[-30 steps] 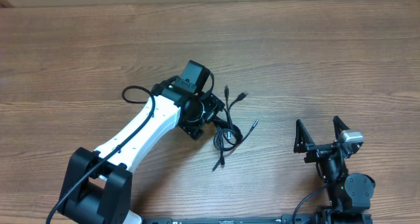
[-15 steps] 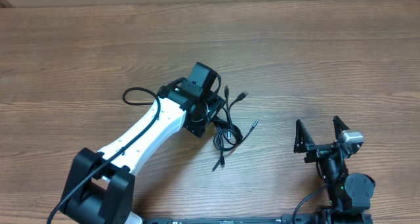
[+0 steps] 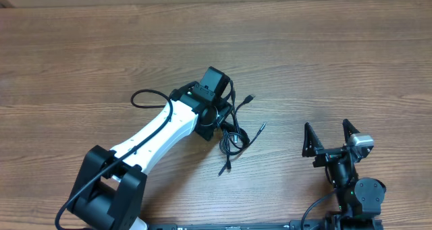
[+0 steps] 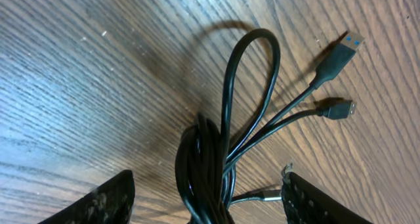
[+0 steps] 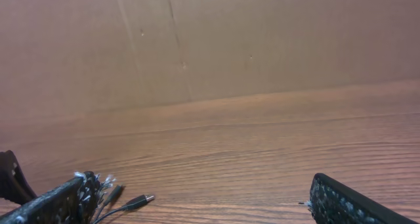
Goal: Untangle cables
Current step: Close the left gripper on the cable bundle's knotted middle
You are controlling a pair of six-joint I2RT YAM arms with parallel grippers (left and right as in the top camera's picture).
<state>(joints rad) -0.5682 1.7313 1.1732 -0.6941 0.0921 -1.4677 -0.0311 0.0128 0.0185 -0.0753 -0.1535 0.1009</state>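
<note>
The cables [image 3: 233,132] are thin black cords lying tangled on the wooden table, with plug ends fanning out to the right and one toward the front. In the left wrist view the bundle [image 4: 210,158] runs between the fingers, with a loop and two USB plugs beyond it. My left gripper [image 3: 223,119] is open over the tangle's left part, its fingers [image 4: 207,201] on either side of the bundle. My right gripper [image 3: 331,139] is open and empty, apart to the right of the cables. The right wrist view shows plug ends [image 5: 128,201] at its lower left.
The wooden table [image 3: 337,61] stretches all around the tangle. A brown wall or board [image 5: 210,40] stands at the table's far side in the right wrist view. The left arm's own thicker black wire [image 3: 145,95] loops to the arm's left.
My left arm has moved to the right, bringing its gripper farther over the cable tangle. The right arm has not moved.
</note>
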